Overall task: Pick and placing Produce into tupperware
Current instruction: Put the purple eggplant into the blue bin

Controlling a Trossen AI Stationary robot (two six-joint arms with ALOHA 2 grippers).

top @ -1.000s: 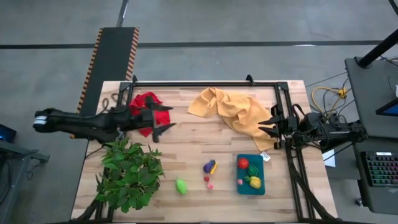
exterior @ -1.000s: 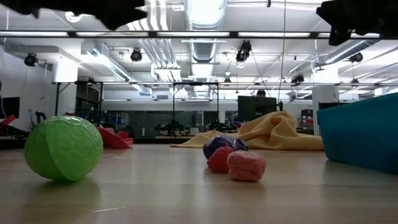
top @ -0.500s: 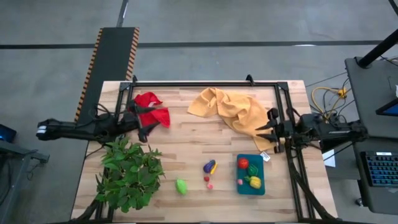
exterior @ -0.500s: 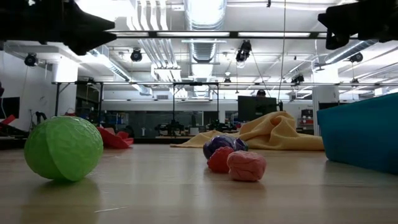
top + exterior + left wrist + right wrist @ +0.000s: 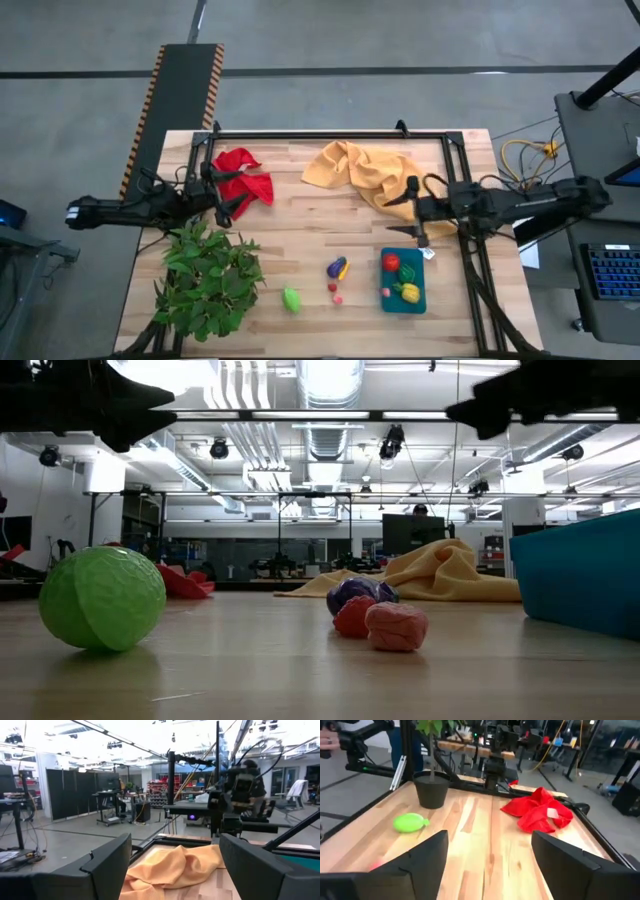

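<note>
The teal tupperware [image 5: 403,303] stands near the table's front right and holds a red ball [image 5: 391,262], a yellow piece [image 5: 408,293] and a tiny pink piece. On the bare wood to its left lie a purple piece [image 5: 338,268], two small red and pink pieces [image 5: 335,292] and a lime green piece [image 5: 291,299]. My right gripper [image 5: 398,214] hangs open over the yellow cloth's right edge, behind the tupperware. My left gripper [image 5: 228,205] hangs open at the table's left, over the red cloth. Neither gripper has anything between its fingers.
A big leafy plant [image 5: 208,280] in a dark pot fills the front left corner. A red cloth [image 5: 243,175] lies at the back left, and a crumpled yellow cloth [image 5: 370,175] at the back centre. A black frame rail [image 5: 330,133] runs along the far edge and the sides.
My left gripper has drawn back toward the table's left edge and sunk a little, its fingers still over the red cloth. My right gripper has reached in from the right edge toward the table's middle, out over the yellow cloth's right edge. No piece of produce has moved.
</note>
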